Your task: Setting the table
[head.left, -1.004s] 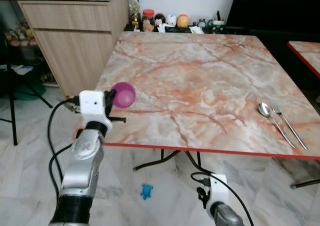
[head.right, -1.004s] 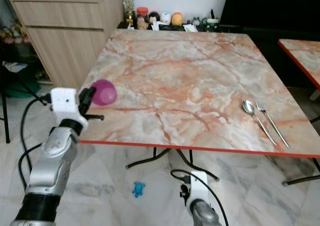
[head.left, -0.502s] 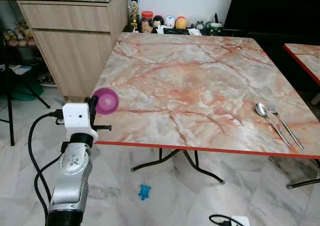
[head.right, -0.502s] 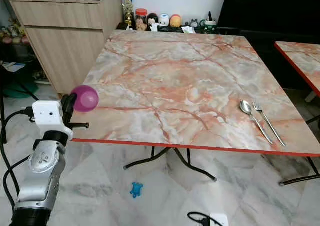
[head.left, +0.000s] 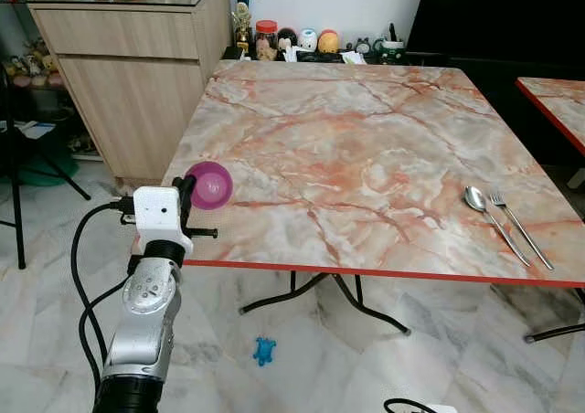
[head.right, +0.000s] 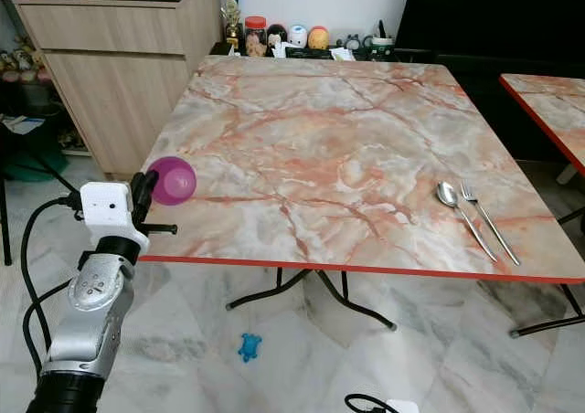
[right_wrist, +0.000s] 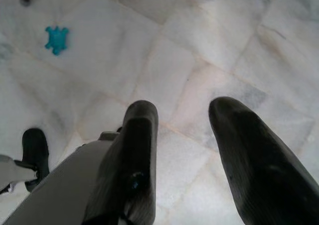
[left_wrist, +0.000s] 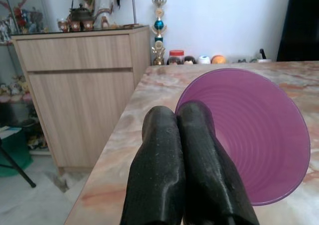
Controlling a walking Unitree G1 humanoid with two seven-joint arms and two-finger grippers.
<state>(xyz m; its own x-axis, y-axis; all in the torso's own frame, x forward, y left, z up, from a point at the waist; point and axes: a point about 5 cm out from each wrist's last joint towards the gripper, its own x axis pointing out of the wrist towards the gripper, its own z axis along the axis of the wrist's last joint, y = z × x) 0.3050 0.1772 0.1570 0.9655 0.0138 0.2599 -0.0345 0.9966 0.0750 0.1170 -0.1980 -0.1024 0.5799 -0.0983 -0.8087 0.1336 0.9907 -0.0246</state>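
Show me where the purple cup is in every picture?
Left eye view: the purple cup is at the table's left edge, pinched in the left end effector.
Right eye view: same spot, left of the table.
Left wrist view: big, right beside the black fingers.
Right wrist view: no cup; floor and a blue toy.
Shared landmark: the wooden cabinet.

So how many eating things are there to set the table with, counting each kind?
Purple cup, held in the left gripper: 1
Spoon, lying on the marble table: 1
Fork, lying beside the spoon: 1
Total: 3
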